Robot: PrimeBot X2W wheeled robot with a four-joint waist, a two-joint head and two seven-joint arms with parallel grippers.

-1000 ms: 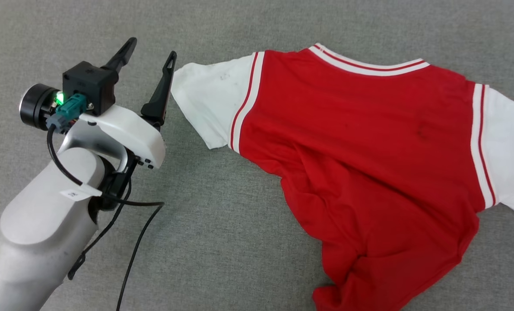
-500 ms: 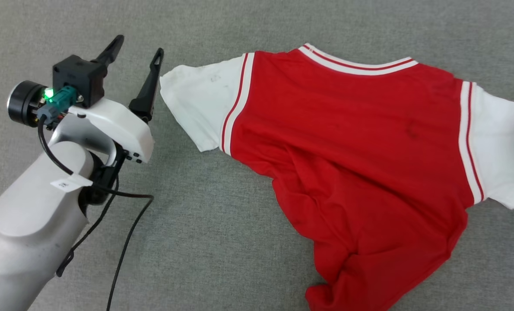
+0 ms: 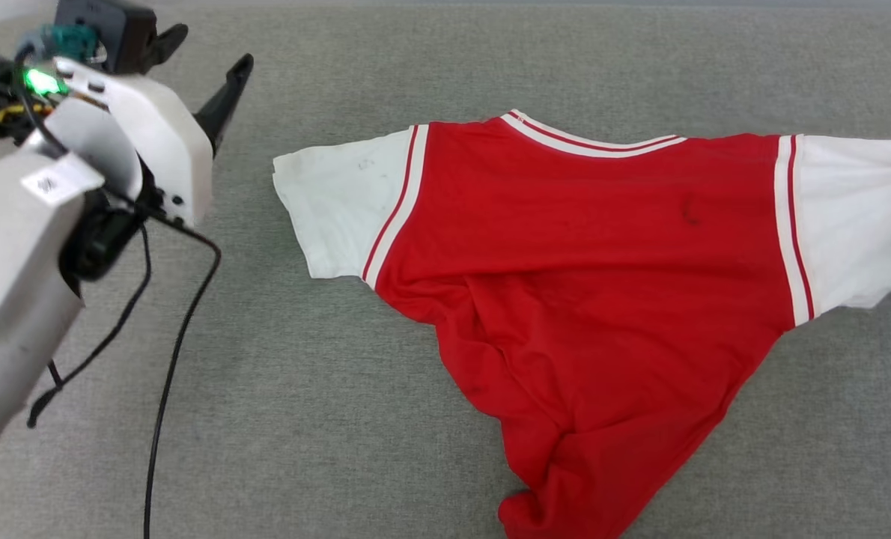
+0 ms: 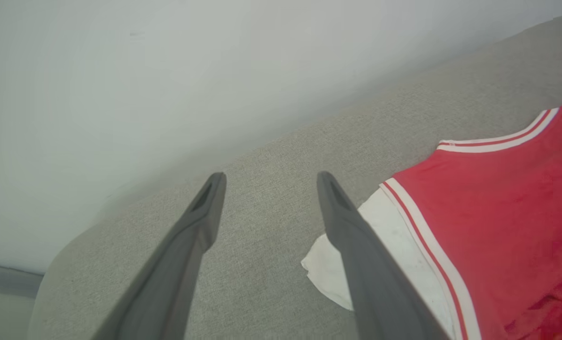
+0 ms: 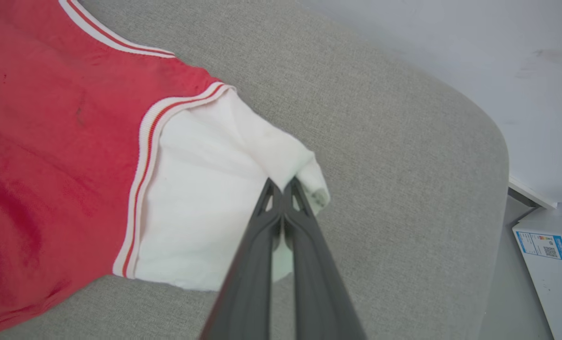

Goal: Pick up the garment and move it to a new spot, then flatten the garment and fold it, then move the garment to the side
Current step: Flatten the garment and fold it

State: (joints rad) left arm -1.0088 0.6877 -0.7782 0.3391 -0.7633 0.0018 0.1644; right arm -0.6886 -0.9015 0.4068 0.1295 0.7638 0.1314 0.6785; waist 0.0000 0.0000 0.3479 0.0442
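Largest, a grey woven padded surface (image 3: 326, 419) under everything. On it, across the centre and right of the head view, a red jersey-style T-shirt with white short sleeves and red-and-white striped trim (image 3: 580, 254): lies plain red face up, collar toward the top of the frame, shoulders in a line from left to right, lower body bunched and narrowing to a crumpled hem at the bottom edge. At the upper left of that frame, on a pale forearm (image 3: 4, 247), the left gripper (image 3: 212, 46): stands with both dark fingers wide apart, holds nothing, sits clear of the cloth and a little left of the white sleeve at frame left (image 3: 337, 206). In the right wrist view, the right gripper (image 5: 281, 185): pinched together on the outer corner of the other white sleeve (image 5: 200, 198), cloth gathered into a small peak at the tips. By judgement, leaves the sleeve-to-sleeve axis held at one end only; likely calls for the nearer left gripper to reach rightward in frame and down onto the free sleeve before any spreading.
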